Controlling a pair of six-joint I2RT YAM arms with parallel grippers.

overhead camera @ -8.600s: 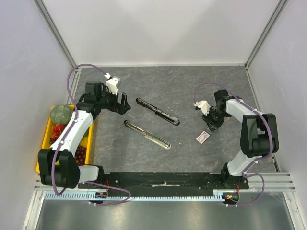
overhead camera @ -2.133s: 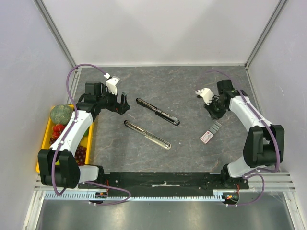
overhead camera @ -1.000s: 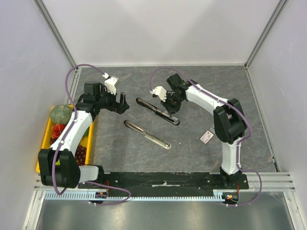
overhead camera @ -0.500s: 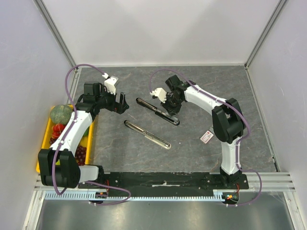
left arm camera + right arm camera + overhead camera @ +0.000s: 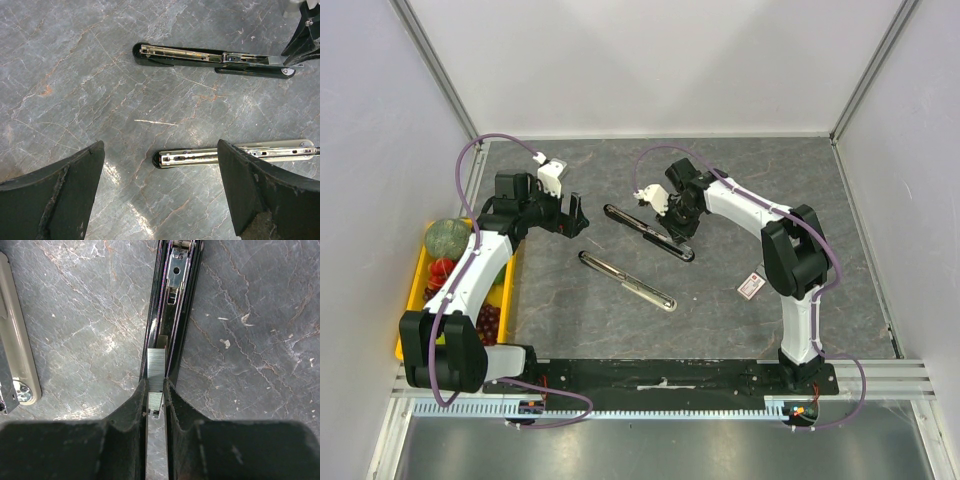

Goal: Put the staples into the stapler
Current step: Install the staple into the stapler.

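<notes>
The right gripper [image 5: 156,390], pinched narrow on a grey staple strip [image 5: 156,365], holds it at the open channel of the black stapler [image 5: 176,300], the staples box [image 5: 751,285] lying well apart, while the left gripper [image 5: 159,150] hangs wide open and empty near the silver stapler [image 5: 240,153].

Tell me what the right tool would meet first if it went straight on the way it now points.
The right tool, shut on a staple strip, points into the open black stapler; its channel comes first, probably very near, though depth is unclear.
</notes>
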